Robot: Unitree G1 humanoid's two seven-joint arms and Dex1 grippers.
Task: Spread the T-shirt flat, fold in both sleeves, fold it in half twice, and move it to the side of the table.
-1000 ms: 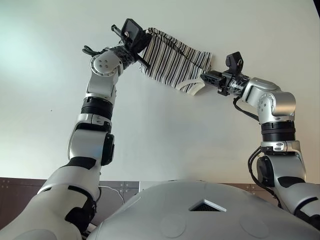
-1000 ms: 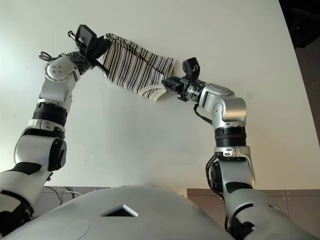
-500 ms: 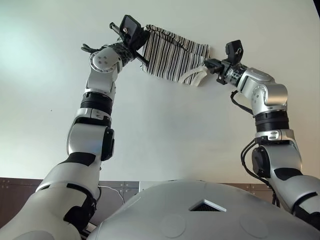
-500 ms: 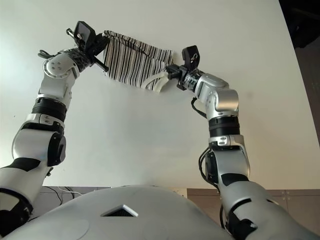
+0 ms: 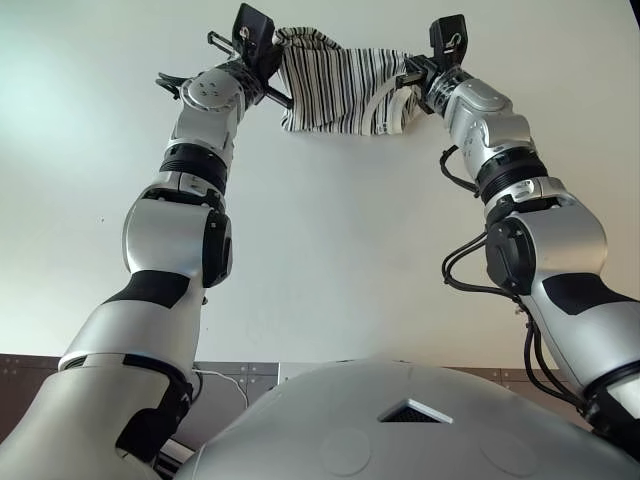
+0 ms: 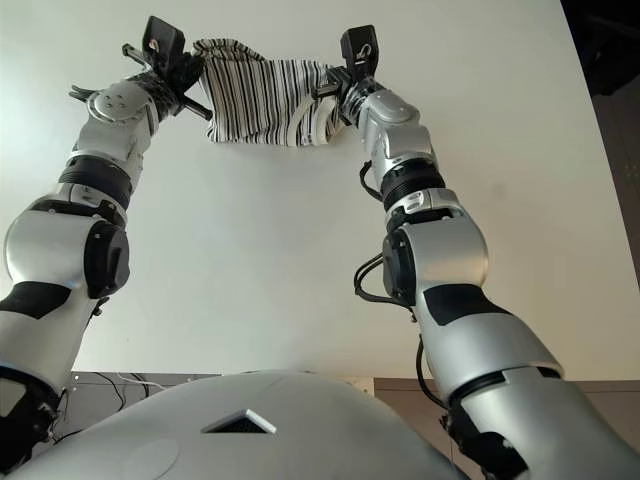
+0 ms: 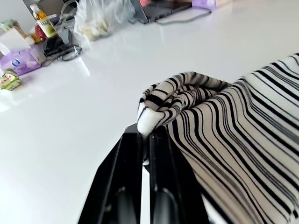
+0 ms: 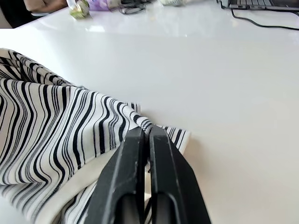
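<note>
On your left, the left arm is stretched far forward over the glossy white counter (image 5: 330, 260), nearly straight at the elbow. The left gripper (image 7: 145, 134) is clamped on a bunched, rolled corner of the T-shirt (image 5: 335, 92), and its two flat black fingers (image 7: 131, 156) press together with a tab of white hem pinched between them. The T-shirt is a soft knit with thin black and cream stripes. It spans from one gripper to the other at the far middle of the counter as a rumpled band, folded over on itself, with a plain white trim curving near its right end. You cannot tell from here how much of it rests on the counter. On your right, the right arm also reaches well forward, its forearm angling inward, and the right gripper (image 8: 145, 133) is clenched on a striped edge of the cloth. Its narrow black fingers (image 8: 161, 154) meet tip to tip over the fabric.
</note>
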